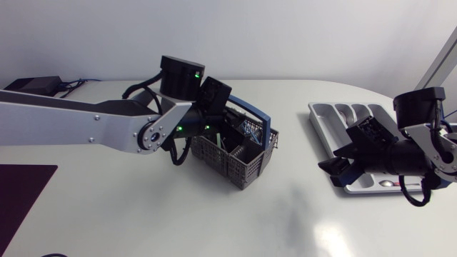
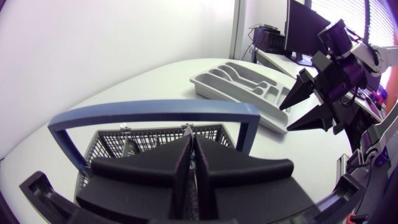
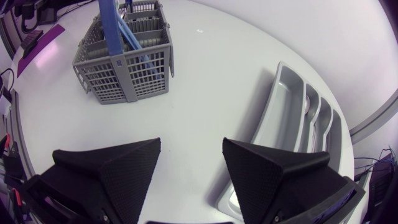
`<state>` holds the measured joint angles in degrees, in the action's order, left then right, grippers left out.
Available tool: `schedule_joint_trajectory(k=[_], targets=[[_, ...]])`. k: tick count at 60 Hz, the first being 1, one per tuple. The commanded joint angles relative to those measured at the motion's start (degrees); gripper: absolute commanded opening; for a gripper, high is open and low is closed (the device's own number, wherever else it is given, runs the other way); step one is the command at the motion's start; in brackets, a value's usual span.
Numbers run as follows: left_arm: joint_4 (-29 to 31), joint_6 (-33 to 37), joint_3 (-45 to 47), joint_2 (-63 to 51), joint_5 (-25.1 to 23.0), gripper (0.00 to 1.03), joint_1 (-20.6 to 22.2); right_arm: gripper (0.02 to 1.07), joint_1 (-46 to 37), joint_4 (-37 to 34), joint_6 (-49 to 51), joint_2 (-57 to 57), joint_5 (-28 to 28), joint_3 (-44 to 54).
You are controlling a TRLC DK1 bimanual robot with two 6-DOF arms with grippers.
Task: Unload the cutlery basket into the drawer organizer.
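Cutlery basket (image 1: 235, 153) has the left gripper (image 2: 189, 138) over it, jaws pinched together, probably fishing for a piece. Over on the right, the right gripper (image 3: 191, 146) hovers wide open by the drawer organizer (image 1: 319, 121).

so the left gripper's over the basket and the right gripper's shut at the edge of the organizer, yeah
Not quite: the right gripper is open, not shut. The right wrist view shows its fingers wide apart with only bare table between them. The rest holds: the left gripper is over the basket, and the right one is at the edge of the organizer.
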<state>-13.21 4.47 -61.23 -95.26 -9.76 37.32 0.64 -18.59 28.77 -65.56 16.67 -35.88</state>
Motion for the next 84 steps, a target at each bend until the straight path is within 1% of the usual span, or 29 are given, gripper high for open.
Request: schedule_joint_trajectory(k=[1, 18, 24, 31, 34, 37, 41, 42, 44, 51, 58, 65, 72, 73, 76, 78, 84], targets=[[-0.67, -0.87, 2.26, 2.54, 0.44, 0.06, 0.30, 0.75, 0.06, 0.40, 0.49, 0.26, -0.05, 1.78], [-0.67, -0.87, 4.81, 4.03, 0.35, 0.06, 0.21, 0.75, 0.32, 0.40, 0.41, 0.52, -0.05, 2.39], [-1.29, -1.04, 6.56, 5.00, 0.27, 0.07, -0.41, 0.75, 0.32, 0.40, 0.41, 0.52, -0.05, 2.57], [-1.29, -1.75, 7.36, 5.79, -0.17, 0.16, -1.64, 0.75, 0.59, 0.48, 0.41, 0.26, -0.14, 2.66], [-1.29, -1.92, 7.44, 5.88, -0.61, 0.22, -1.81, 0.75, 0.85, 0.57, 0.41, 0.17, -0.41, 2.66], [-1.20, -2.01, 7.44, 6.14, -0.61, 0.31, -1.81, 0.75, 1.20, 0.75, 0.32, 0.17, -0.76, 2.66], [-0.85, -2.10, 7.27, 6.32, -0.61, 0.43, -1.81, 0.75, 1.38, 0.75, 0.23, 0.26, -0.76, 2.57], [-0.85, -2.10, 7.27, 6.32, -0.61, 0.44, -1.81, 0.75, 1.38, 0.75, 0.23, 0.35, -0.76, 2.57], [-0.59, -2.10, 7.09, 6.32, -0.61, 0.50, -1.81, 0.75, 1.46, 0.75, 0.23, 0.35, -0.76, 2.57], [0.47, -2.18, 6.39, 7.11, -0.61, 0.63, -1.99, 0.75, 1.55, 0.75, 0.32, 0.43, -0.76, 2.92], [2.67, -2.18, 5.69, 10.10, -1.93, 0.63, -3.48, 0.75, 1.55, 0.75, 0.49, 0.43, -0.85, 3.09], [6.01, -1.39, 5.60, 11.42, -3.25, 0.63, -3.83, 0.75, 1.55, 0.92, 0.58, 0.17, -0.85, 3.18], [8.11, -0.95, 5.69, 10.89, -3.69, 0.62, -3.57, 0.75, 1.90, 1.19, 0.49, -0.09, -0.85, 3.45], [9.35, -0.95, 5.16, 10.54, -4.92, 0.62, -3.57, 0.75, 1.90, 1.19, 0.41, -0.09, -0.85, 3.45], [10.40, -0.87, 4.63, 10.36, -5.80, 0.62, -3.39, 0.75, 2.17, 1.19, 0.32, -0.09, -0.85, 3.53], [10.93, 0.19, 4.37, 10.01, -6.41, 0.58, -2.78, 0.75, 2.26, 1.19, 0.32, -0.09, -1.02, 3.62], [11.28, 3.18, 4.10, 8.08, -6.41, 0.58, -1.29, 0.75, 2.52, 1.36, 0.32, -0.18, -1.37, 3.89]])
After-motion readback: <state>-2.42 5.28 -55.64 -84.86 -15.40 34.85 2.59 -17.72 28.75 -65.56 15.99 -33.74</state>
